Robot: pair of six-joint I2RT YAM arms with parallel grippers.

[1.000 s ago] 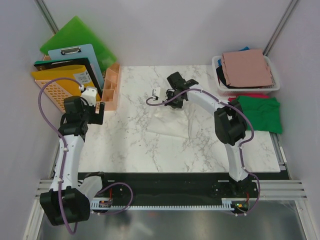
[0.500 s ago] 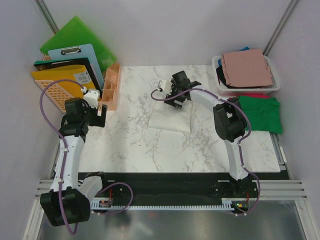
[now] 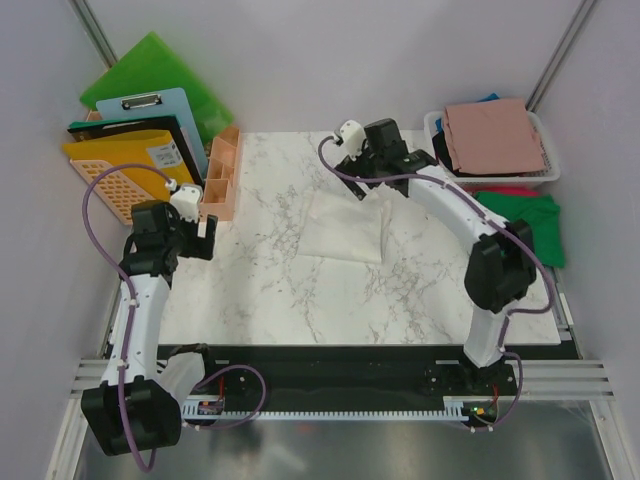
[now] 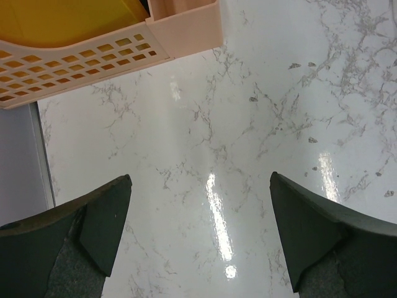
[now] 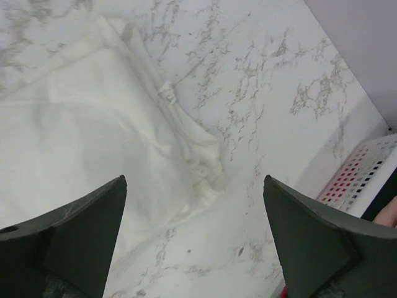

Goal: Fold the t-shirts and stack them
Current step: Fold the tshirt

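Peach crate (image 4: 93,56): just past the left finger's tip, something yellow inside.
Yellow envelope sticker (image 3: 170,152): print too small to read.
Left gripper (image 4: 198,205): fingers spread wide, nothing held, bare marble between them.
Cream t-shirt (image 5: 93,143): folded flat, ahead of the right gripper (image 5: 195,211), on its left finger's side, no longer touched.
Right gripper: gaping wide, empty.
White basket (image 5: 366,167): beyond the right finger, pink t-shirt (image 3: 497,135) on top.
Green t-shirt (image 3: 520,225): on the table beside that basket.

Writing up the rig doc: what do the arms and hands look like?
Both arms, left arm and right arm: white links, black joint housings, a purple cable looped along each. A white camera module sits at each wrist. Left hand and right hand: dark grey wedge-shaped fingers.
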